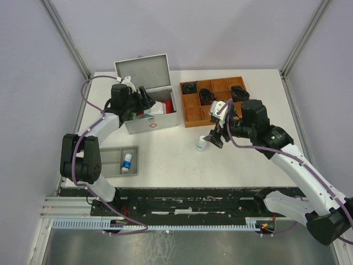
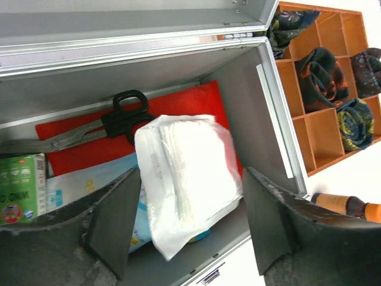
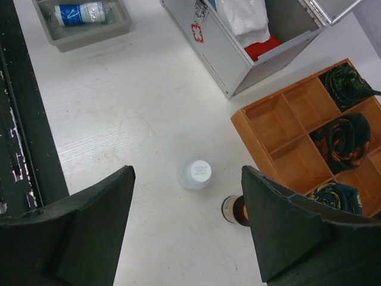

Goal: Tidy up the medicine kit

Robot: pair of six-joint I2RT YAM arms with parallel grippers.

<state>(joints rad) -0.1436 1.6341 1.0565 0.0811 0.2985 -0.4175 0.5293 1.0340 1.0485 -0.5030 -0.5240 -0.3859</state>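
The kit (image 1: pixel 151 122) sits open at the far left of the worktop (image 1: pixel 165 152), its lid (image 1: pixel 142 69) stood back and its long axis running roughly left to right, with the wooden tray (image 1: pixel 194 115) just beside its right end. The left gripper (image 2: pixel 191 179) hangs inside the kit with its jaws spread, a white packet (image 2: pixel 178 155) lying between them on top of a red pouch (image 2: pixel 205 98) and beside the scissors (image 2: pixel 113 122). The packet looks to be resting on the contents rather than pinched. The right gripper (image 3: pixel 187 173) is also wide open and holds nothing. It hovers over a small white-capped bottle (image 3: pixel 194 174) that stands upright on the bare worktop, with an amber bottle (image 3: pixel 234 210) close by toward the tray. What matters for the next move is that the white bottle sits almost straight below the right gripper and between its open fingers, cap up, so it probably needs only a straight drop and a close across its round body. From there the kit lies to the left and a little farther back. The right arm is clearly nearer this bottle and the left arm nearer the kit. The amber bottle is near enough that a finger could knock it.
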